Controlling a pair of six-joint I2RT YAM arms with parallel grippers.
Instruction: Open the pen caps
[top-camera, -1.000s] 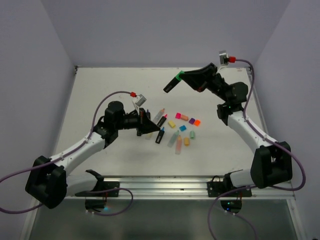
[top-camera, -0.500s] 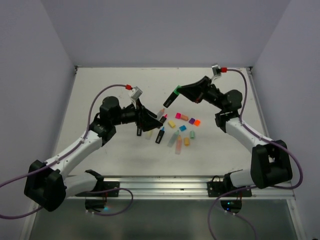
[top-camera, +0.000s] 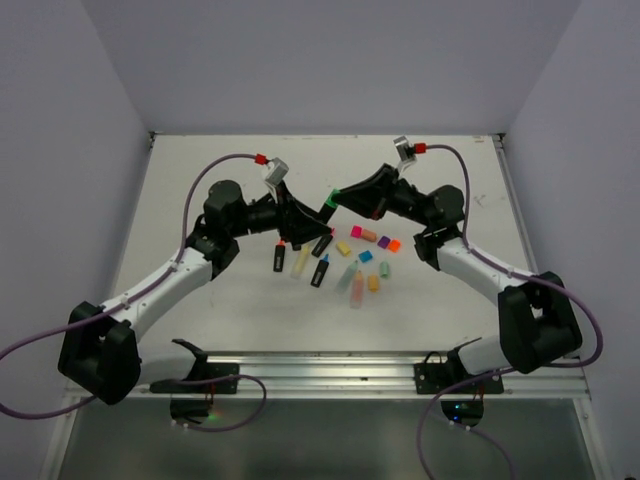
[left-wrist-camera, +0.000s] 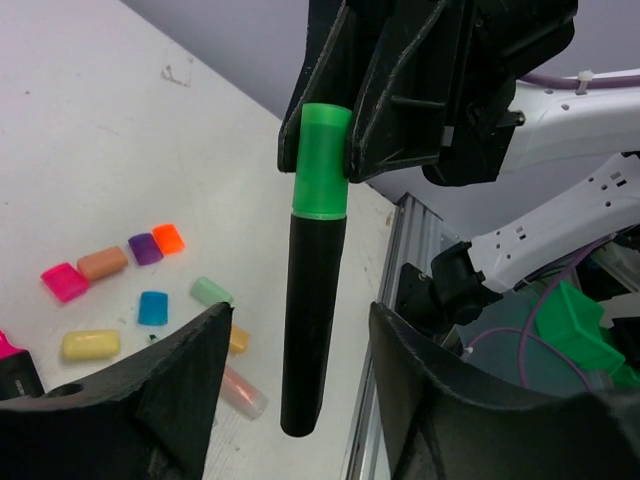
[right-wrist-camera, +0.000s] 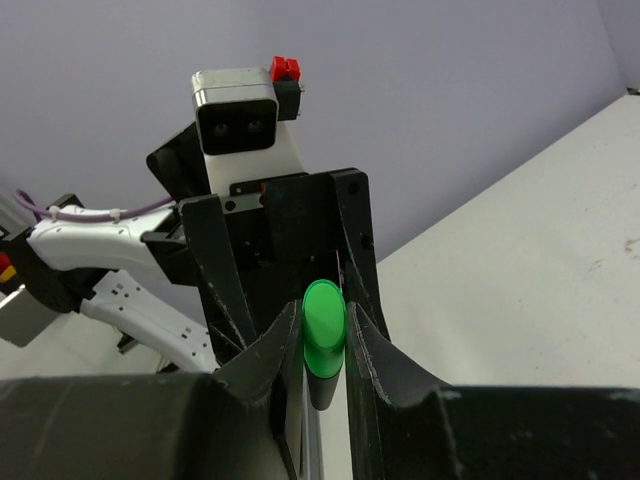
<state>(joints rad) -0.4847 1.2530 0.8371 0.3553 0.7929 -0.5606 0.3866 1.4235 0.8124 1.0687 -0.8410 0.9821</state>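
Green pen cap (left-wrist-camera: 322, 160) sits clenched in your right gripper (right-wrist-camera: 322, 350), its black pen (left-wrist-camera: 312, 320) hanging in the air above the table (left-wrist-camera: 90, 130). Your left gripper (left-wrist-camera: 298, 345) stands released, fingers (left-wrist-camera: 150, 400) either side of the barrel without touching. Close off-centre or too near the tail and the smooth barrel may slip on the pull, or twist free and drop among the loose caps (left-wrist-camera: 103, 262).

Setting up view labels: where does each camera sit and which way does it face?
Top external: above, behind the bases, looking down on the table; left arm, right arm show.
Left wrist: on the left arm, looking past left gripper at the green-capped pen.
Right wrist: looks along right gripper at the left arm's camera.
Shared: both wrist views see the pen.
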